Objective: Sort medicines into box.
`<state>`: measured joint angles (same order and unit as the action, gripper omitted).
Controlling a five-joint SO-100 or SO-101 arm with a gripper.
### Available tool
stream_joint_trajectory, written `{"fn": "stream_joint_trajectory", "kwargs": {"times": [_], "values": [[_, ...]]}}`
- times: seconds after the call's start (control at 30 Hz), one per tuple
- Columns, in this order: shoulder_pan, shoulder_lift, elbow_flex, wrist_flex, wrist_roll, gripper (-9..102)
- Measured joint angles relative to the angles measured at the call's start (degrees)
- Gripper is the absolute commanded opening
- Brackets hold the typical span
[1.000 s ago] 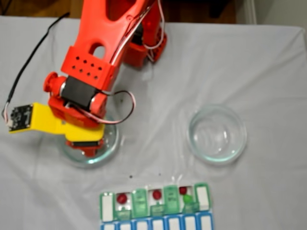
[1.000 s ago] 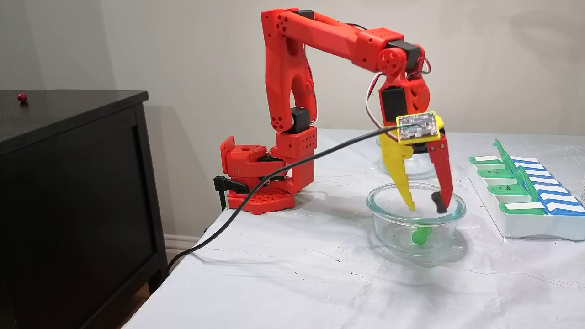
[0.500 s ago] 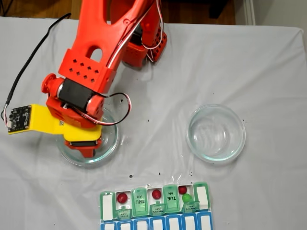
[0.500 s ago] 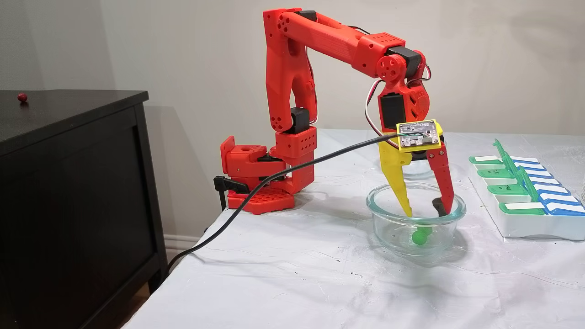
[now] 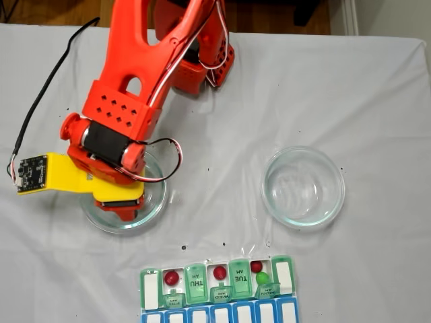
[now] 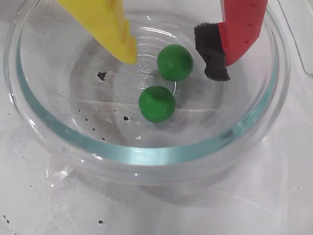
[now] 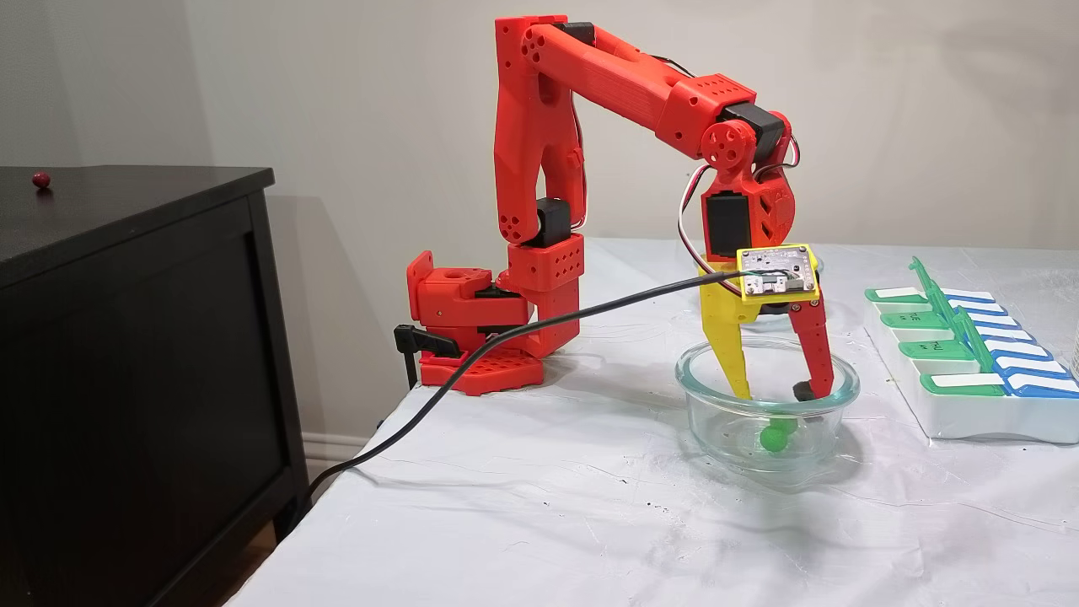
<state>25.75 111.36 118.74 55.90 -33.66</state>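
My gripper (image 6: 172,66) is open and reaches down into a round glass dish (image 6: 146,154). Two green medicines lie on the dish floor. One green ball (image 6: 174,62) sits between the yellow finger (image 6: 110,29) and the red finger (image 6: 239,34) with its black pad. The other green ball (image 6: 156,104) lies just in front of them. From the side, the gripper (image 7: 773,394) has its tips below the dish rim (image 7: 700,405), above a green ball (image 7: 771,438). The box (image 5: 149,289) holds three red balls (image 5: 172,276), and a green one (image 5: 262,277) shares the rightmost red ball's compartment.
A second glass dish (image 5: 266,188) stands empty to the right in a fixed view. The box (image 7: 969,417) has three green lids (image 7: 927,291) raised. A black cable (image 7: 506,333) trails off the table's left edge. A dark cabinet (image 7: 126,337) carries one red ball (image 7: 40,179).
The gripper has sunk lower into the dish and stayed open. The green balls have not moved.
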Motion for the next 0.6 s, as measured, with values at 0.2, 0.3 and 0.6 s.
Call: {"fn": "stream_joint_trajectory", "kwargs": {"times": [0.2,0.3,0.6], "values": [[0.0,-1.23,0.0,-1.23,0.0,22],[0.0,-2.46,0.0,-1.58,0.0,22],[-0.53,-2.81,0.0,-2.64,0.53,20]]}}
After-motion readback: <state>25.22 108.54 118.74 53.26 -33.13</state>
